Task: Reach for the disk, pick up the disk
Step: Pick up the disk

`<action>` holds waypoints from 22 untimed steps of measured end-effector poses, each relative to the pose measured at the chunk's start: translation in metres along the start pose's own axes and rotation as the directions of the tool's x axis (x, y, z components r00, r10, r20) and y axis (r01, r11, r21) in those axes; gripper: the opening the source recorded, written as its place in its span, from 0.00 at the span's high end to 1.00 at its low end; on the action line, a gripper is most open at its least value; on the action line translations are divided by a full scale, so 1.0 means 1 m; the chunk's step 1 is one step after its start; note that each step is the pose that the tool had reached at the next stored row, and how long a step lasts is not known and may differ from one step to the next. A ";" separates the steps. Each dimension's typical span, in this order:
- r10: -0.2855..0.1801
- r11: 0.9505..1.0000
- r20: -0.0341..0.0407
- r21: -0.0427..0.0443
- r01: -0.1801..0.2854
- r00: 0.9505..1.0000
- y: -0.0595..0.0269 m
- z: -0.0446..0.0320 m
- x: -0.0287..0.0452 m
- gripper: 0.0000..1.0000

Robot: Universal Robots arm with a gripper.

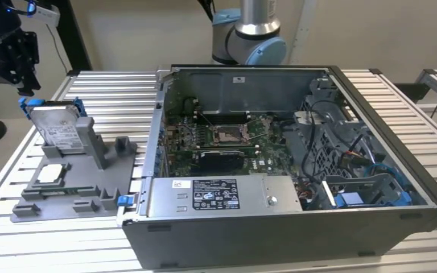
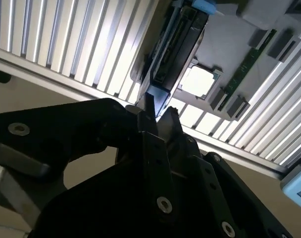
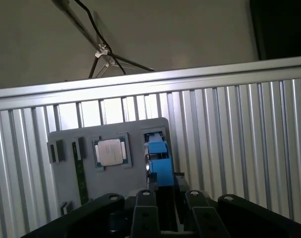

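As seen at the exterior view's left, gripper (image 1: 29, 87) hangs over the table edge, fingers (image 2: 148, 116) parted by a narrow gap, holding nothing. Disk (image 1: 55, 128) stands on edge in grey tray (image 1: 89, 189), long axis approx. upright, blue bracket (image 1: 25, 103) uppermost. It lies just below gripper, slightly to that view's right, not touching. Second wrist view: disk's thin edge runs toward the finger gap. Open computer case (image 1: 279, 239) further right, well apart
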State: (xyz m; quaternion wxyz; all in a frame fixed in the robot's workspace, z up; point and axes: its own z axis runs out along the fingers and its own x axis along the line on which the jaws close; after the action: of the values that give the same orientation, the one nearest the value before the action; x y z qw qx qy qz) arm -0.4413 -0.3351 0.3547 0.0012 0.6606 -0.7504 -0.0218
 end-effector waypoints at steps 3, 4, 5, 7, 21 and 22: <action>0.000 1.000 0.000 0.000 0.000 1.000 0.0000 0.0000 0.0000 0.00; 0.000 1.000 0.000 0.000 0.000 1.000 0.0000 0.0000 0.0000 0.00; 0.000 1.000 0.000 0.000 0.000 1.000 0.0000 0.0000 0.0001 0.00; 0.000 1.000 0.000 0.000 0.000 1.000 0.0000 0.0000 0.0001 0.00; 0.000 1.000 -0.001 -0.004 0.000 1.000 -0.0016 0.0135 0.0098 0.00; 0.000 1.000 -0.001 -0.004 0.000 1.000 -0.0017 0.0153 0.0098 0.00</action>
State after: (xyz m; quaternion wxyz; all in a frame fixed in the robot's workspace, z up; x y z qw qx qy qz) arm -0.4413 -0.3446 0.3391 0.0028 0.6606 -0.7504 -0.0232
